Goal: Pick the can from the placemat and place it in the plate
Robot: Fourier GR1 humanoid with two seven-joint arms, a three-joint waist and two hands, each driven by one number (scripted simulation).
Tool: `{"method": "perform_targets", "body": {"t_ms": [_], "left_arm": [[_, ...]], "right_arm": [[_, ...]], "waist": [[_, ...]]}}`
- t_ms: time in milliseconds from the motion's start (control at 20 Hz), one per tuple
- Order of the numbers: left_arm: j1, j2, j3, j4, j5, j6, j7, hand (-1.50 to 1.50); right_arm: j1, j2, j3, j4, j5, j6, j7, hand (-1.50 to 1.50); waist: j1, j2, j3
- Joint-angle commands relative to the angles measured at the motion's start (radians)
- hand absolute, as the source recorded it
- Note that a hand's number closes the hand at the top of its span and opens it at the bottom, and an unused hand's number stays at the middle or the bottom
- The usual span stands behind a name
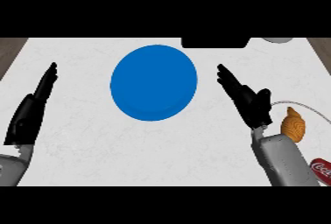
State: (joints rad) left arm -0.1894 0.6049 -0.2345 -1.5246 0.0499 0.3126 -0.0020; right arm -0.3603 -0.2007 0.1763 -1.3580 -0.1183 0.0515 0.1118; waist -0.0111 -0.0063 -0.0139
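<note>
A red can (pixel 321 168) lies at the lower right edge, partly hidden behind my right forearm. The thin pale outline of a placemat (pixel 309 107) shows at the right, mostly cut off by the edge. A blue plate (pixel 154 82) lies on the white counter at upper centre. My right hand (pixel 248 97) stands open, fingers straight and pointing up-left, between the plate and the can and touching neither. Near the left edge my left hand (pixel 34 105) rests open with fingers up.
An orange croissant-like pastry (pixel 294 124) sits on the placemat just right of my right wrist. A black object (pixel 214 42) lies at the counter's far edge, with a grey round thing (pixel 278 40) beside it.
</note>
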Motion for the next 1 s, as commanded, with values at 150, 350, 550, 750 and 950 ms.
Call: {"method": "perform_targets", "body": {"t_ms": [150,350,550,750,950], "left_arm": [[0.111,-0.114,0.035,0.063,0.096,0.06,0.1,0.0],[0.173,-0.156,0.046,0.099,0.143,0.075,0.137,0.0],[0.202,-0.224,0.039,0.08,0.182,0.096,0.152,0.0],[0.202,-0.222,0.043,0.083,0.19,0.079,0.138,0.0],[0.185,-0.226,0.024,0.062,0.186,0.066,0.157,0.0]], "right_arm": [[0.15,-0.106,-0.194,-0.293,-0.226,0.159,-0.257,1.5],[0.144,-0.378,-0.349,-0.293,0.12,0.0,-0.338,1.5],[0.355,-0.237,-0.504,-0.281,0.028,-0.1,-0.638,1.5],[0.388,-0.053,-0.499,-0.228,-0.322,0.147,-0.764,-1.5],[0.594,-0.192,-0.554,-0.177,-0.266,0.446,-1.061,-1.5]], "waist": [[-0.078,-0.02,0.017],[-0.179,-0.037,-0.004],[-0.132,-0.012,0.026],[-0.103,-0.011,0.034],[-0.067,-0.001,0.023]]}}
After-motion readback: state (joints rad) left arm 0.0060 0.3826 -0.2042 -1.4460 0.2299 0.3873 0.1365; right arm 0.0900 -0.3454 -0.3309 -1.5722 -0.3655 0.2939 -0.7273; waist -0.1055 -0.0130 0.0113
